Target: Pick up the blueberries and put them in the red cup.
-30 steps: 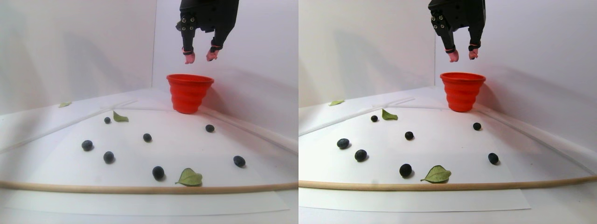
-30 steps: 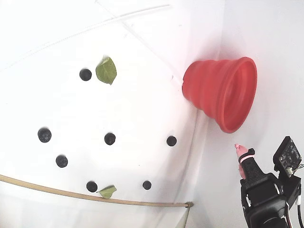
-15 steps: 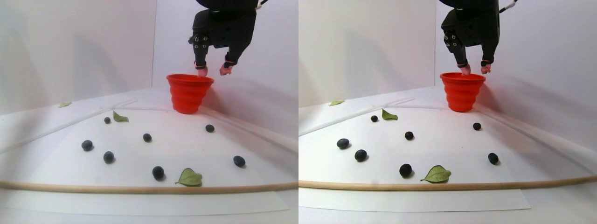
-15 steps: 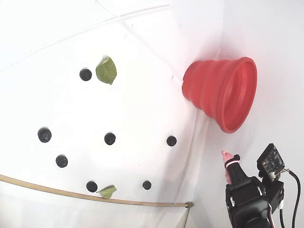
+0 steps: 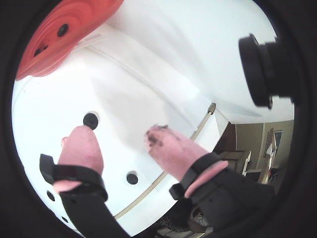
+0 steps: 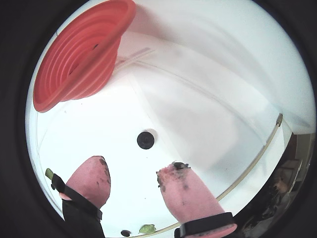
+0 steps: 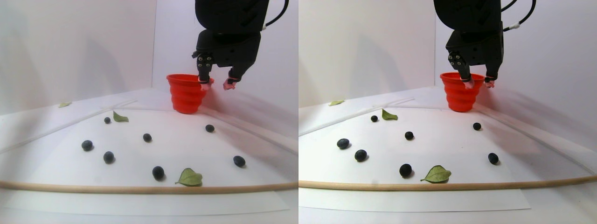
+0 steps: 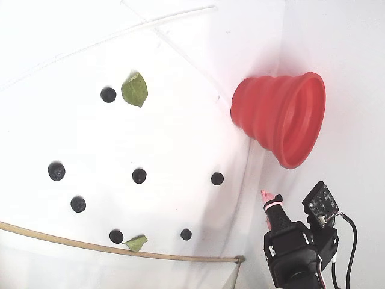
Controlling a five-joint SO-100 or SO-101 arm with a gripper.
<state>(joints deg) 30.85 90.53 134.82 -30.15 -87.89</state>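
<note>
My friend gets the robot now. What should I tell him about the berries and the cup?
Gripper: open, holding nothing, pink fingertips smudged dark, hanging over the sheet beside the red cup.
Red cup: upright at the back corner; a wrist view shows dark berries already inside.
Done: some berries are in the cup.
Left: seven blueberries lie loose on the white sheet. The one nearest the gripper lies just ahead of the fingertips. Leave the green leaves alone.

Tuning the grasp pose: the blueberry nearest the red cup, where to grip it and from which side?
Grip that blueberry across its widest middle, coming straight down. It is small, round and lies alone on the flat white sheet, so only a top-down pinch gets a pink fingertip on either side. The gripper is open and empty, and the red cup stands clear of it.
</note>
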